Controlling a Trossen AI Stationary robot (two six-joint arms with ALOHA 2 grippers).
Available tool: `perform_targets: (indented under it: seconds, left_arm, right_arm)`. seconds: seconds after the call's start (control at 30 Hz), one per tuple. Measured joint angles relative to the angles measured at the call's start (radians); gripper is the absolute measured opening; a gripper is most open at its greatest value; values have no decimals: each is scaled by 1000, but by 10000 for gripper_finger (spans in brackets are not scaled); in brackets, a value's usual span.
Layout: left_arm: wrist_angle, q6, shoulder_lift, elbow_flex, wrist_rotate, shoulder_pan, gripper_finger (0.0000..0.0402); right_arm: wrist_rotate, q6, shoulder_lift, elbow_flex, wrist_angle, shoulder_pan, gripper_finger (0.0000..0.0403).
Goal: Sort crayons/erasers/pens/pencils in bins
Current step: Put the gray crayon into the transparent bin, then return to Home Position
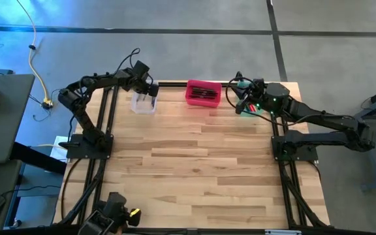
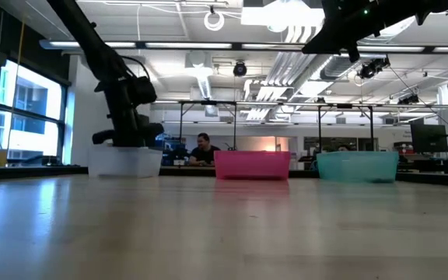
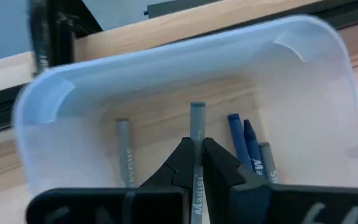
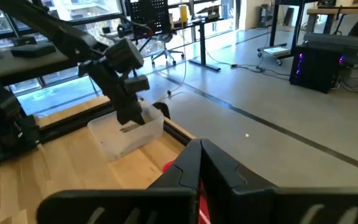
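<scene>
Crayon in grip: grey crayon [image 3: 197,134] clamped between the closed fingers of the left gripper [image 3: 196,163], long axis running straight out past the fingertips, free end pointing into the clear bin [image 3: 166,68].
Clear bin: back-left of the wooden table [image 1: 201,170]; on its floor lie another grey crayon [image 3: 123,146], two blue ones [image 3: 240,138] and a grey one beside them, all lengthwise in line with the held stick.
Pink-red bin: back centre [image 1: 203,93], holding dark sticks lying roughly along its length; too small to count.
Green bin: back-right [image 2: 356,166]; from above it is almost wholly covered by the right arm, some red sticks visible in it.
Right gripper: fingers pressed together above the green bin [image 4: 199,163]; a red sliver shows between and below them, but whether it is a held stick cannot be told.
Background: a person [image 2: 202,150] sits far behind the table, partly hidden by the bins.
</scene>
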Motion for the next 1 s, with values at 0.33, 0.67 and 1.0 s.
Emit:
perform_targets:
  seconds: [0.33, 0.67, 1.0]
  left_arm:
    - [-3, -23, 42, 0, -27, 5, 17]
    - [2, -16, 38, 0, -9, 5, 75]
    - [-5, 108, -119, 0, 57, -53, 44]
  right_arm:
    - [32, 8, 0, 0, 7, 0, 0]
    - [34, -6, 0, 0, -2, -5, 0]
    - [34, -24, 0, 0, -13, -6, 0]
